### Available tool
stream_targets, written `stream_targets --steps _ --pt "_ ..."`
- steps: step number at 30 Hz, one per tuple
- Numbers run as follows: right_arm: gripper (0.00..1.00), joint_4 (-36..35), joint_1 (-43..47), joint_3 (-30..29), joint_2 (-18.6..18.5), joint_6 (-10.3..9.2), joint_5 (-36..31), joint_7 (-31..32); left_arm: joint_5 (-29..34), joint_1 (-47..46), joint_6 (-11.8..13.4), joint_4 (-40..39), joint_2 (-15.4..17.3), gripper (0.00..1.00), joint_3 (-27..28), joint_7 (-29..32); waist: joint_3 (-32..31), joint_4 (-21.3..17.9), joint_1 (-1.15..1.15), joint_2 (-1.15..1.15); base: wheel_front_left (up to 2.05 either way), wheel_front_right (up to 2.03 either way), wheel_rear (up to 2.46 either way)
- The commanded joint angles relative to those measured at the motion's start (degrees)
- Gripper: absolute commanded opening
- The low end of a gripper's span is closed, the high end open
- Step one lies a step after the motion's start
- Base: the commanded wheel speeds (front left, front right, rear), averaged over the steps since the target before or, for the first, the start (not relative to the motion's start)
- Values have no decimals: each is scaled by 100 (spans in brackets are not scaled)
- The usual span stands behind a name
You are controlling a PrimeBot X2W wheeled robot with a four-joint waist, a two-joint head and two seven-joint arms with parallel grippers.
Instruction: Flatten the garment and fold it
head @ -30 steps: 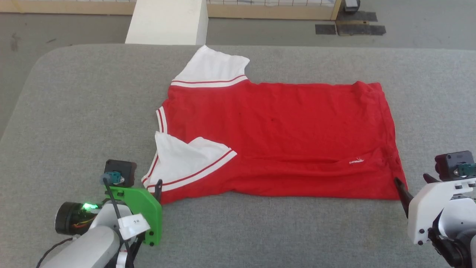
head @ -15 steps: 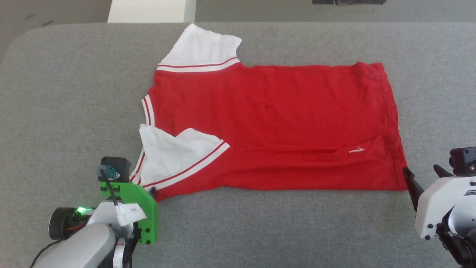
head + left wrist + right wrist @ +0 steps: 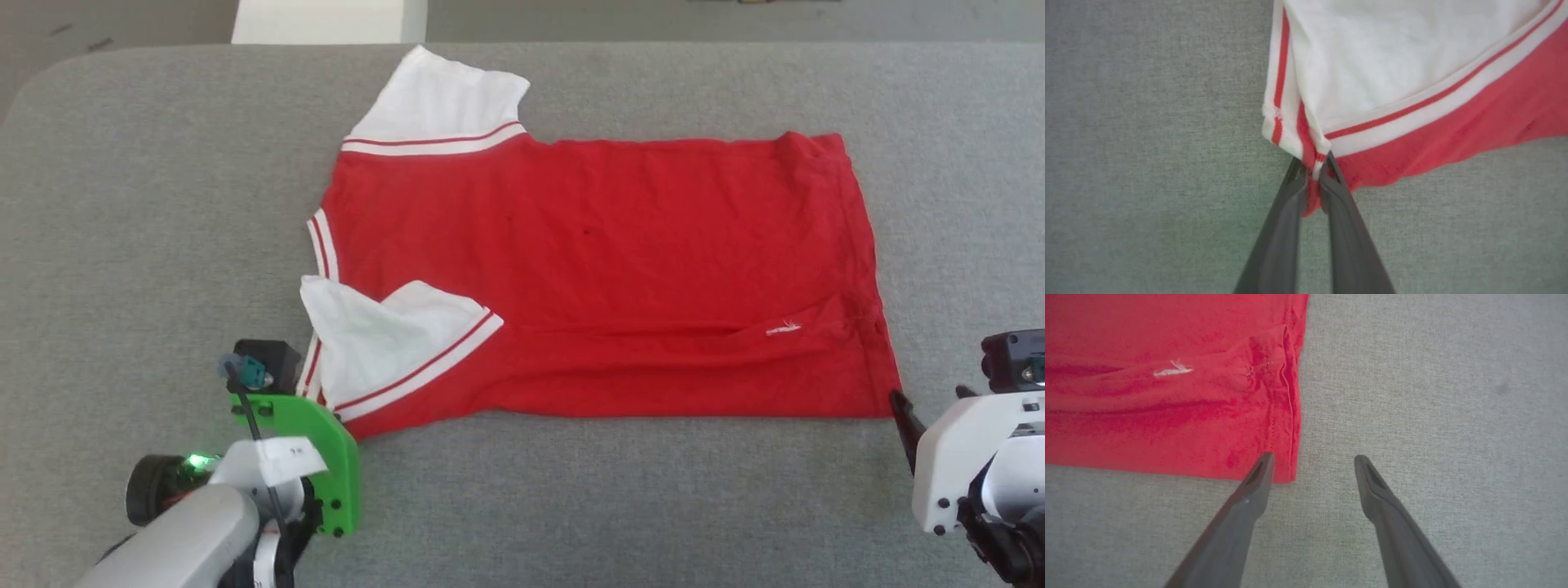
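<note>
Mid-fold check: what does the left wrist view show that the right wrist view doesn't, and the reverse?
Left wrist view: the left gripper is shut on the garment, pinching its corner just below the white sleeve with red-striped trim.
Right wrist view: the right gripper is open at the hem corner, one finger in front of red cloth, the other over bare surface. A small white fleck marks the cloth.
Both: red garment lying on the grey fabric surface.
</note>
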Motion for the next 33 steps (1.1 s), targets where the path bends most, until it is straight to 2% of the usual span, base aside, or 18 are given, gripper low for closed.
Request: stream_targets --steps 1,12,19,20,21,26,33 --pt "100 64 -6 8 11 -9 -18 112 26 109 -31 0 4 0 -45 -17 -107 117 0 0 0 0 0" --pt "100 612 -417 -202 202 -9 -134 736 186 10 42 -584 158 0 112 -271 32 336 0 0 0 0 0" --pt "100 928 -492 -64 264 -9 -51 1078 269 -49 52 -710 185 0 45 -222 250 389 0 0 0 0 0" --pt "56 957 -475 -21 261 -9 -46 1125 274 -52 51 -704 185 0 33 -211 268 391 0 0 0 0 0" --pt "0 969 -455 22 247 -9 -53 1160 281 -58 50 -697 183 0 22 -204 286 393 0 0 0 0 0" --pt "0 949 -394 78 161 -9 33 1140 309 -76 29 -577 186 0 -27 -179 245 382 0 0 0 0 0" --pt "0 723 -250 -42 -70 -9 393 1127 278 23 -81 -352 224 0 -143 -126 -187 305 0 0 0 0 0"
